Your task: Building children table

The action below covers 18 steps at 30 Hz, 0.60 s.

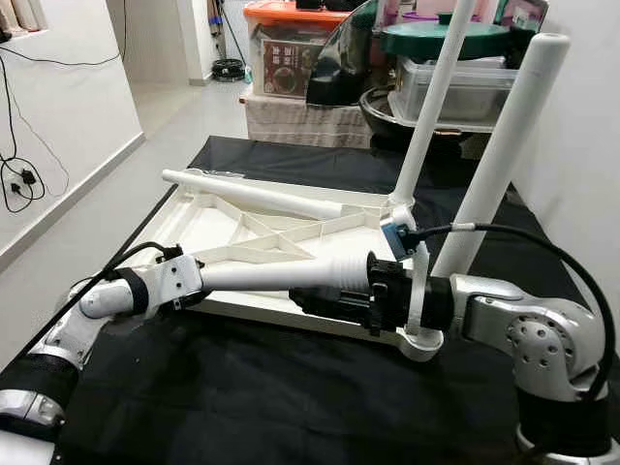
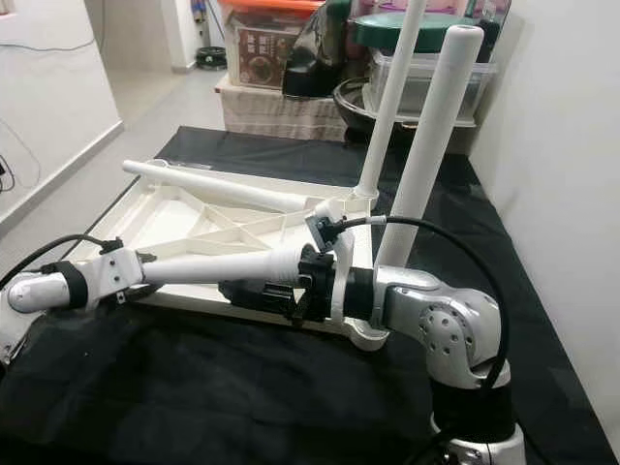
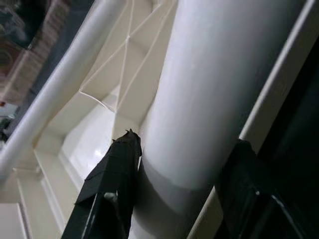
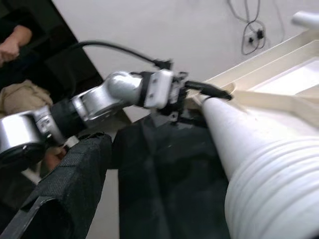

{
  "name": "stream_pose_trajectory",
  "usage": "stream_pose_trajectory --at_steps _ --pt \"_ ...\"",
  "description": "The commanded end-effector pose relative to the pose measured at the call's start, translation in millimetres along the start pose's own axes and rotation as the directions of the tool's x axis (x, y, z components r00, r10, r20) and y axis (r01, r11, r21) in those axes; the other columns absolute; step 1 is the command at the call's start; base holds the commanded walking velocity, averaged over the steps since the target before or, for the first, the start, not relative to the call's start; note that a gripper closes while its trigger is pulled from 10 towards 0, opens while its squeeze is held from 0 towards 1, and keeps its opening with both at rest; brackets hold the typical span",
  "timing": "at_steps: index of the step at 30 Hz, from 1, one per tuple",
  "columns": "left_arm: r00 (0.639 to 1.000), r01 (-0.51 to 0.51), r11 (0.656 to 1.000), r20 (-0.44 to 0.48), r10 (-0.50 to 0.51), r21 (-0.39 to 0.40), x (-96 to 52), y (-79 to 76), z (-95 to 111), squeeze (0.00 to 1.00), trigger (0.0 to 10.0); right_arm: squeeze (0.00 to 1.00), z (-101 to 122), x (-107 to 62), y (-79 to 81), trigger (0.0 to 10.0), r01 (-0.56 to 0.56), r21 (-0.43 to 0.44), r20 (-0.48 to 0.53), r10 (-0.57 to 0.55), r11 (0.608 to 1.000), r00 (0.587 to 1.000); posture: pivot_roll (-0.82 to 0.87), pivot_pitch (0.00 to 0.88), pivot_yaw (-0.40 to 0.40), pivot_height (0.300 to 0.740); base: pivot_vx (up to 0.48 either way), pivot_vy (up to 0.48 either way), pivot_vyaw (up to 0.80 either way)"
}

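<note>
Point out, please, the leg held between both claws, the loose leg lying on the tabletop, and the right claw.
Held leg (image 1: 281, 274): left eye view, middle of its smooth shaft.
Loose leg (image 1: 247, 193): left eye view, mid-length of the tube.
Right claw (image 1: 325, 300): left eye view, between its fingertips, beside the leg's ribbed end.

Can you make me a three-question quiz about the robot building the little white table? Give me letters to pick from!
1. Where is the upturned tabletop lying?
A. on a black cloth
B. on bare floor
C. on a chair

2. How many legs already stand up in the tabletop?
A. none
B. two
C. four

3. What is the left gripper doing?
A. hanging free
B. pushing a box
C. clamping the end of the leg the robot holds

Answers:
1 A: the black cloth spreads under it.
2 B: one upright leg and a second upright leg rise at the far side.
3 C: its fingers squeeze the held leg; the right gripper grips the ribbed end.
</note>
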<state>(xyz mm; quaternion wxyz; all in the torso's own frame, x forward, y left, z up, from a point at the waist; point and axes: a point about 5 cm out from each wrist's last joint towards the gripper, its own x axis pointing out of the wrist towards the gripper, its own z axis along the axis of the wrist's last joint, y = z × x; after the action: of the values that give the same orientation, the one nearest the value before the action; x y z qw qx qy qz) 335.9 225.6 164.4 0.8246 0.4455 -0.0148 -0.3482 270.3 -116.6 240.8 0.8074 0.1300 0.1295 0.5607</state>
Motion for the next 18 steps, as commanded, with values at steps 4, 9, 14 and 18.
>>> stream_pose_trajectory --at_steps 4,9,14,18 --pt "0.989 -0.097 0.995 0.115 0.095 0.012 1.3 8.3 21.2 0.00 7.1 1.00 9.7 -0.6 -1.6 10.0 -0.026 -0.044 0.072 0.030 0.999 0.997 -0.05 0.000 -0.042 0.740 0.000 0.000 0.00" --pt "0.974 -0.136 0.987 0.193 0.119 0.080 -3.6 15.9 39.9 0.00 10.0 1.00 22.7 -22.6 -14.0 10.0 0.056 -0.101 0.094 -0.047 0.993 0.995 -0.05 0.000 -0.039 0.740 0.000 0.000 0.00" --pt "0.959 -0.172 0.978 0.246 0.138 0.119 -11.2 23.6 56.5 0.00 10.0 1.00 35.4 -38.9 -19.8 10.0 0.116 -0.163 0.119 -0.097 0.980 0.988 -0.05 0.000 -0.036 0.740 0.000 0.000 0.00" --pt "0.957 -0.201 0.968 0.244 0.160 0.152 -21.1 27.7 57.9 0.00 10.0 0.00 36.3 -42.2 -22.2 10.0 0.147 -0.195 0.128 -0.124 0.970 0.984 -0.04 0.000 -0.036 0.740 0.000 0.000 0.00"
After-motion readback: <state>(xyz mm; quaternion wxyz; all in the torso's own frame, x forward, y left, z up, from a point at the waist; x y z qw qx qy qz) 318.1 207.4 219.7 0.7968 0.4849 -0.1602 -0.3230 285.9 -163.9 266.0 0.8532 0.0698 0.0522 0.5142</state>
